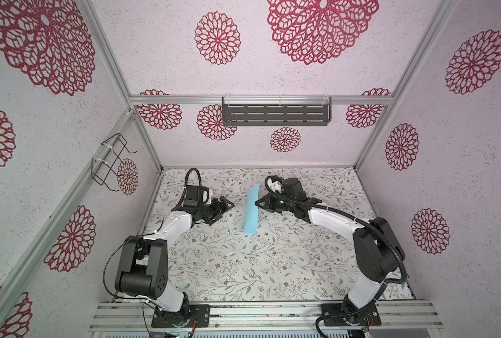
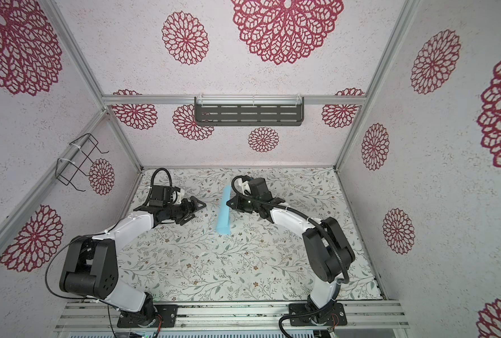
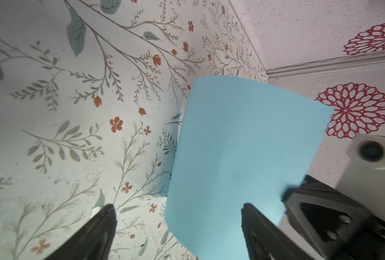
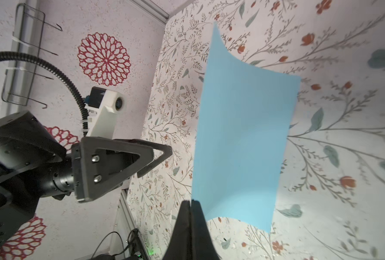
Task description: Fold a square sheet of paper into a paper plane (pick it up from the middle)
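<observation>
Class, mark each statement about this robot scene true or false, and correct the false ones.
1. The right gripper is shut on an edge of the square sheet of paper. True.
2. The left gripper grips the sheet too. False: its jaws stand open, apart from the sheet.
3. The sheet lies flat on the table. False: it is held up on edge, gently curved.
4. A black slotted shelf hangs on the back wall. True.

Pale walls (image 1: 161,58) bore crimson flower medallions. A dark slotted shelf (image 1: 275,114) hung on the far wall, a wire rack (image 1: 108,162) on the left, above a botanical-print tabletop (image 1: 243,269).
</observation>
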